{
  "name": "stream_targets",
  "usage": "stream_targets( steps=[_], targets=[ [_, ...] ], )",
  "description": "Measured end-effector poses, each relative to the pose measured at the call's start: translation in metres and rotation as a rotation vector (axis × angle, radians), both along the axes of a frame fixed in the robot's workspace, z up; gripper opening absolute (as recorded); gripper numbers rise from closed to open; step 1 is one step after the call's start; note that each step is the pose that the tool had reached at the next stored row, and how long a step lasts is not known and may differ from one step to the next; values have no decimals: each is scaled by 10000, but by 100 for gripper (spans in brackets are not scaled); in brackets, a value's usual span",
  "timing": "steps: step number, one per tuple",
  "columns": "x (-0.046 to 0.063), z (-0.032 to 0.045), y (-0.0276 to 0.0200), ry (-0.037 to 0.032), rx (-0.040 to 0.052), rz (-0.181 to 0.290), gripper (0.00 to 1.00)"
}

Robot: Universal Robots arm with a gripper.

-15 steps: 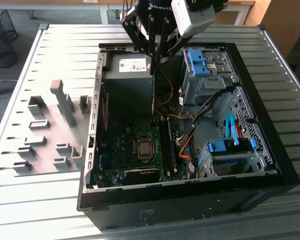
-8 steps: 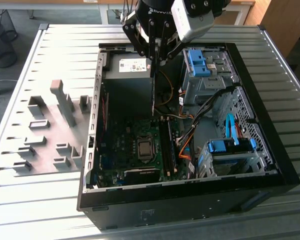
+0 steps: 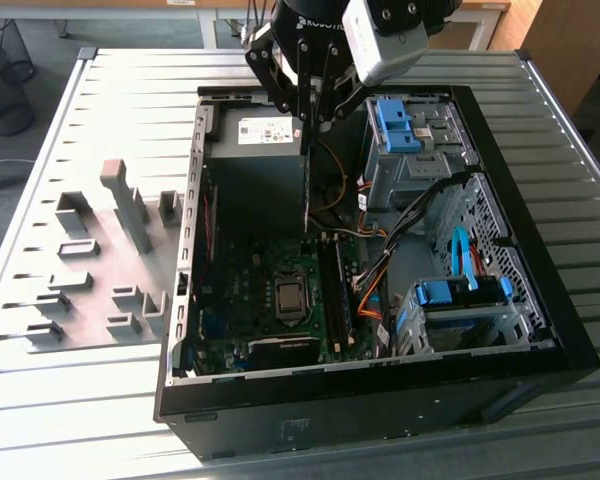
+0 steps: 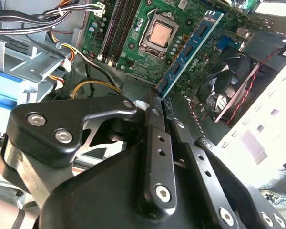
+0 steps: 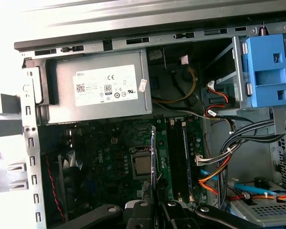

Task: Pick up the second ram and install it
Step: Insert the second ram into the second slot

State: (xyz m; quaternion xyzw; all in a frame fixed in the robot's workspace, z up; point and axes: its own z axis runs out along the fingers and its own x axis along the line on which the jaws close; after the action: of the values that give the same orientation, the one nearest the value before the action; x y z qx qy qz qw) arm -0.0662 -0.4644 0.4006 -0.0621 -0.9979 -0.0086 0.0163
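Carrying step: gripper (image 4: pixel 158 98) clamping the second ram (image 4: pixel 188 50) edge-on above the motherboard (image 5: pixel 114 152).
Next calls for aligning with the empty slots (image 5: pixel 174 157).

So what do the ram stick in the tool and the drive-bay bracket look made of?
The second ram: blue circuit board, presumably fibreglass laminate, semi-gloss, carrying matte black chips. It is clamped in the tool, whose fingers look like black-coated metal, with screw heads showing. The drive-bay bracket: light-blue moulded plastic, judging by its uniform colour and soft sheen, mounted on bare grey sheet metal.

Two ram sticks (image 4: pixel 190 50), two blue brackets (image 3: pixel 395 125).
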Motion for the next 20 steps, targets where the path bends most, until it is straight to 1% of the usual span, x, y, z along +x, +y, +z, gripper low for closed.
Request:
stream_targets(
  steps=[9, 20],
  targets=[
    [0, -37, 0, 1, -1, 0, 14],
    [0, -59, 0, 0, -1, 0, 14]
  ],
)
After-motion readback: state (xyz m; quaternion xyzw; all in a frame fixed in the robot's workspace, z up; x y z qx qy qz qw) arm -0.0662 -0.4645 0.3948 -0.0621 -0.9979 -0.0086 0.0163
